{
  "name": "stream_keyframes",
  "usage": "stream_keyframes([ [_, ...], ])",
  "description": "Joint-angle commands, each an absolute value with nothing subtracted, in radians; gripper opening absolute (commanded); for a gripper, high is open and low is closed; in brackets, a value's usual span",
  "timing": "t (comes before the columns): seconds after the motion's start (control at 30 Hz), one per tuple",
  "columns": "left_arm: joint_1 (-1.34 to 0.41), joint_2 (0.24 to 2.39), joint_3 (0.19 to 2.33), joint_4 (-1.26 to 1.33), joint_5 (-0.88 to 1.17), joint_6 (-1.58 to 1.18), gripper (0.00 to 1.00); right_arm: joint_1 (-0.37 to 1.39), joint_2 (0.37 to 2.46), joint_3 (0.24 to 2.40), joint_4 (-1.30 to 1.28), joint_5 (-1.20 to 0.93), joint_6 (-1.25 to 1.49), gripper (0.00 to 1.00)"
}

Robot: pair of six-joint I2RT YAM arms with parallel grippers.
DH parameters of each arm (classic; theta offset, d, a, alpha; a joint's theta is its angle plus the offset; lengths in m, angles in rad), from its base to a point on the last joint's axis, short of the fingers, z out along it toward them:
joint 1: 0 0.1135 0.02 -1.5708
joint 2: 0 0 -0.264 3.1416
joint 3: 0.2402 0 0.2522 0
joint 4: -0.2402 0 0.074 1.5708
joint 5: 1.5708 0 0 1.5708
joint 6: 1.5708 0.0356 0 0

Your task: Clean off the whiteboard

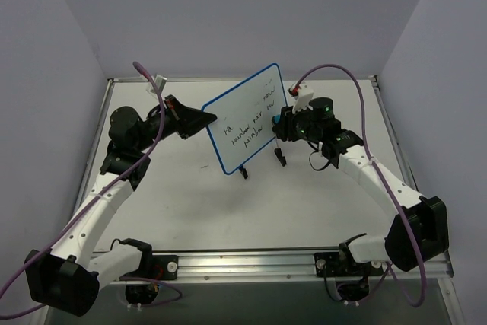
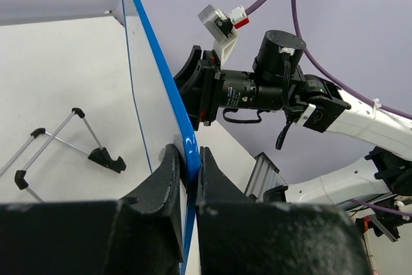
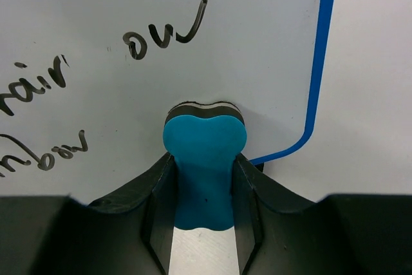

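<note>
The whiteboard [image 1: 245, 118] is held tilted in the air over mid-table, white with a thin blue rim and black handwriting across most of its width. My left gripper [image 1: 209, 121] is shut on its left edge; in the left wrist view the blue rim [image 2: 179, 111] runs between my pinched fingers [image 2: 168, 178]. My right gripper [image 1: 283, 122] is shut on a small blue eraser [image 3: 204, 162], whose dark felt end presses against the whiteboard [image 3: 193, 37] near its lower right corner, beside the written words.
The white table [image 1: 251, 211] is walled by pale panels on three sides. A metal rail [image 1: 251, 266] runs along the near edge between the arm bases. Purple cables arc over both arms. The board's wire stand [image 2: 71, 136] rests on the table.
</note>
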State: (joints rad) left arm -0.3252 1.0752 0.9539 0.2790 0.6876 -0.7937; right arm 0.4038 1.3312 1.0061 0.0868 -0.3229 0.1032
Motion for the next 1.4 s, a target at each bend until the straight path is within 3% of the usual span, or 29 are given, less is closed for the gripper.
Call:
stream_keyframes([
  [0.0, -0.374, 1.029, 1.005, 0.676, 0.93, -0.992, 0.02, 0.414, 1.33, 1.028, 0.164, -0.378, 0.12, 0.07],
  [0.2, -0.373, 1.014, 1.005, 0.631, 0.917, -0.97, 0.02, 0.436, 1.335, 1.1, 0.273, -0.367, 0.155, 0.07],
  [0.33, -0.377, 1.012, 1.015, 0.578, 0.89, -0.943, 0.02, 0.59, 1.327, 1.124, 0.299, -0.296, 0.097, 0.07],
  [0.57, -0.391, 1.011, 1.014, 0.526, 0.775, -0.963, 0.02, 0.808, 1.253, 0.988, 0.54, -0.18, 0.046, 0.06],
  [0.7, -0.416, 1.006, 1.025, 0.48, 0.698, -0.959, 0.02, 0.885, 1.314, 1.028, 0.496, -0.037, 0.017, 0.05],
  [1.03, -0.431, 0.954, 1.029, 0.293, 0.543, -0.931, 0.02, 0.897, 1.324, 1.045, 0.453, 0.147, 0.052, 0.05],
  [1.23, -0.431, 0.95, 0.996, 0.299, 0.486, -0.945, 0.02, 0.865, 1.367, 1.08, 0.315, 0.112, 0.072, 0.07],
  [1.37, -0.428, 0.968, 0.968, 0.345, 0.488, -0.953, 0.02, 0.812, 1.387, 1.083, 0.273, -0.029, 0.126, 0.08],
])
